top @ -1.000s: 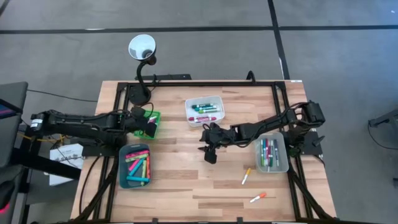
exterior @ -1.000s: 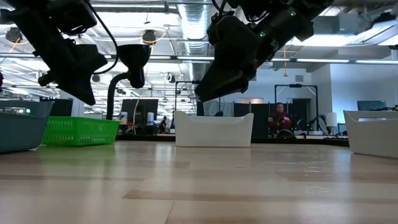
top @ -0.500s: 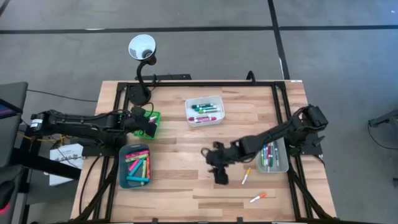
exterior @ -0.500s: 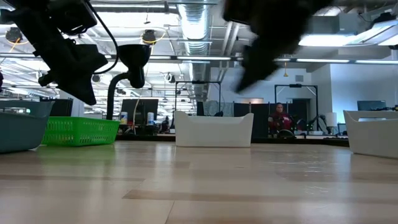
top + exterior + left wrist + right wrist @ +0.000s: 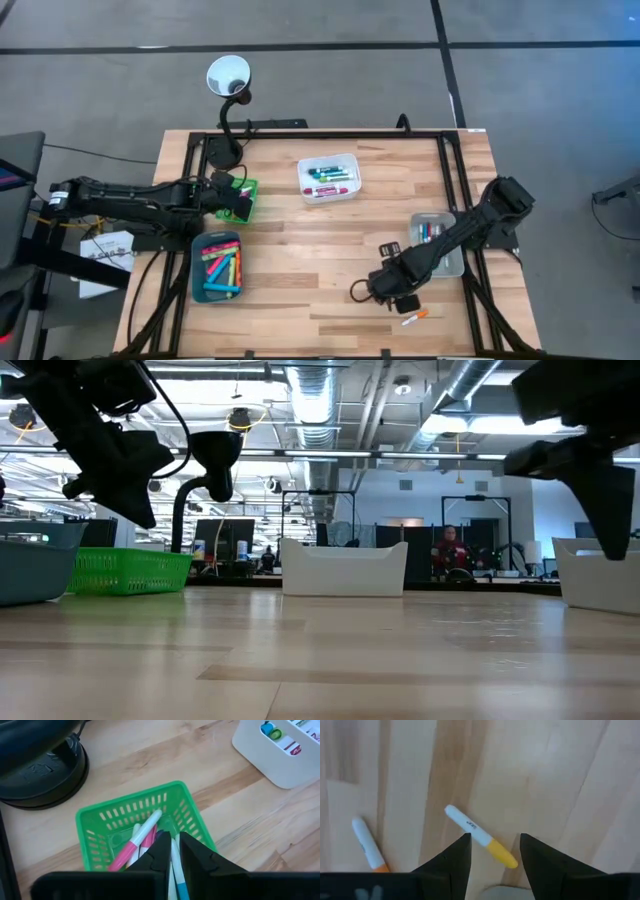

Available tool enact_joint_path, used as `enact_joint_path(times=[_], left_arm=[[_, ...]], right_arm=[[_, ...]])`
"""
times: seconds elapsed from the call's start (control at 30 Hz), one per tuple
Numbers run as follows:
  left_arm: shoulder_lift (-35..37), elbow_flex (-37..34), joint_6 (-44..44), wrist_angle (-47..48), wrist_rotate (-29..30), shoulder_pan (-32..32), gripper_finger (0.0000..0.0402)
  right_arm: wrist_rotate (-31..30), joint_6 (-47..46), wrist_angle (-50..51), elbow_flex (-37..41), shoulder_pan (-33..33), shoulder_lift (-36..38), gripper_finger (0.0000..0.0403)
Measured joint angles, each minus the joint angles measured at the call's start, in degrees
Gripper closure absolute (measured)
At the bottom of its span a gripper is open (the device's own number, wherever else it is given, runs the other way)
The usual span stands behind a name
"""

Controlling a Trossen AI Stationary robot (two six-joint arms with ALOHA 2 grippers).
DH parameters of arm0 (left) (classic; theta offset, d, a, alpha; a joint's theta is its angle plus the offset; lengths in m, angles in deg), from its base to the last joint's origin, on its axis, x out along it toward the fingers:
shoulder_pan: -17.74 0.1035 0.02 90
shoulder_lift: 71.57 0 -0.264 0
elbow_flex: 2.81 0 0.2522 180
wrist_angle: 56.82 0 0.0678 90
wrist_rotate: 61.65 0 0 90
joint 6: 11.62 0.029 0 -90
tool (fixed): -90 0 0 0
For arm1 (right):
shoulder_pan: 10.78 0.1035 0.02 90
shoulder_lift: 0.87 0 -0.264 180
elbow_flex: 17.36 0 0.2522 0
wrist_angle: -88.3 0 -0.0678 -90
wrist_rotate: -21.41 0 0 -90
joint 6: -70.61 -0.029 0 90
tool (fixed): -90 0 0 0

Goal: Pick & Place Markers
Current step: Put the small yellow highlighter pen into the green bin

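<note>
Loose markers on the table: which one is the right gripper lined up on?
The yellow-capped marker, lying between the open right gripper fingers; the orange-capped marker lies off to one side.

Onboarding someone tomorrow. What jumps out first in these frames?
The right gripper stands open low over the table's front right, straddling a yellow-capped marker, with an orange-tipped marker loose beside it. The left gripper hangs over the green basket at back left, fingers nearly together above the markers inside. Three more trays hold markers: white at back centre, teal front left, clear grey at right.
</note>
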Motion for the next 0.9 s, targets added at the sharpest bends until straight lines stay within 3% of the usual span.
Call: enact_joint_path(times=[0.3, 0.53, 0.9], left_arm=[[0.0, 0.0, 0.0, -0.4, 0.0, 0.0, 0.0366], [0.0, 0.0, 0.0, -0.5, 0.0, 0.0, 0.0366], [0.0, 0.0, 0.0, -0.7, 0.0, 0.0, 0.0367]], right_arm=[[0.0, 6.0, -1.6, 0.4, 1.8, 0.0, 0.0243], [-0.1, 6.2, -6.7, 6.4, 1.8, 0.0, 0.0243], [0.1, 15.5, -15.7, 13.8, 0.2, 0.4, 0.0257]])
